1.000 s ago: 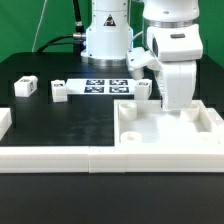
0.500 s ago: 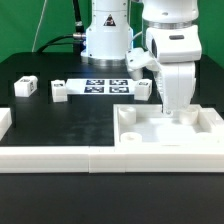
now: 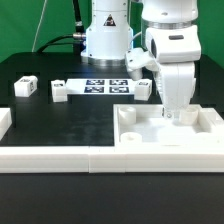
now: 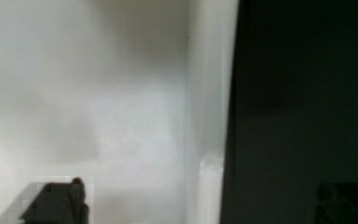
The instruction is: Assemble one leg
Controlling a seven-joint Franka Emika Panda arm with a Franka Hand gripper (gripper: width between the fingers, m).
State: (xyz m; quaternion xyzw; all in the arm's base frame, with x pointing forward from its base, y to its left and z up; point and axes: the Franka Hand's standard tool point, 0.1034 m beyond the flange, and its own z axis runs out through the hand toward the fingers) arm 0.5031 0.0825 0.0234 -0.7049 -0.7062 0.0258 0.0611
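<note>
While the arm stands straight up, its gripper (image 3: 178, 115) points down, low over the white tray (image 3: 205, 135).
Fingers (image 4: 51, 200) are spread apart; a leg (image 3: 60, 91) sits on the table (image 3: 60, 125), well apart, toward the exterior view's left.

Table (image 3: 60, 125) blk. Backdrop (image 3: 25, 30) green. Tray piece (image 3: 165, 138) & border bars (image 3: 50, 160) plain white. Leg (image 3: 25, 87) & second leg (image 3: 60, 91): white w/ blk-&-white sq tags. Marker board (image 3: 105, 87) white, blk tag patterns. Arm (image 3: 172, 50) white.
</note>
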